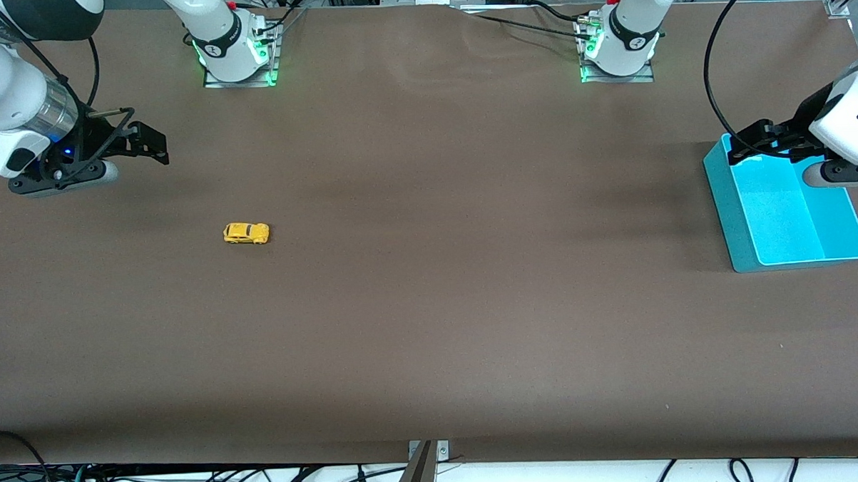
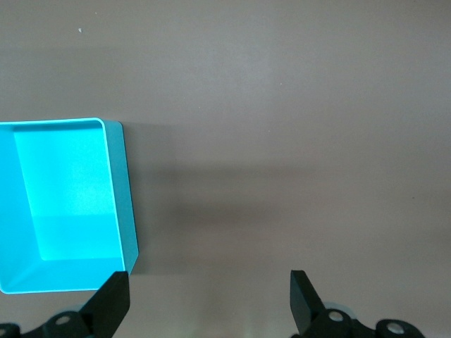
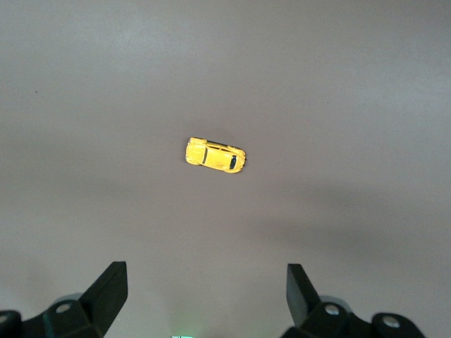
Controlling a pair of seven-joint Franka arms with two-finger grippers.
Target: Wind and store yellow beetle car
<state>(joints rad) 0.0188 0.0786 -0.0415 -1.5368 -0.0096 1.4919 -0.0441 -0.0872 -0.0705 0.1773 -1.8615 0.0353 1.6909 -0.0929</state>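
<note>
Presently, items in stock, as I find them:

Item one: yellow beetle car (image 1: 246, 234), standing on its wheels on the bare brown tabletop (image 1: 438, 305), toward the right arm's end, well apart from everything else. Judged light, rigid and smooth-shelled, likely to skid or roll if nudged along its length. Best taken across the flanks, between the wheel arches, so the wheels stay free for winding; the rounded roof looks a poor purchase.

Item two: my right pincer (image 1: 129, 141), held in the air over open tabletop, fingers spread wide with nothing between them. Its wrist view shows the car (image 3: 215, 155) ahead of the spread fingers (image 3: 106, 289), not yet reached.

Item three: my left pincer (image 1: 761, 144), over the edge of the blue bin (image 1: 738, 216), likewise spread and empty; this arm waits.

Item four: blue bin, at the left arm's end of the tabletop, nothing in it; presumed storage place. Winding and storing both not yet begun.
</note>
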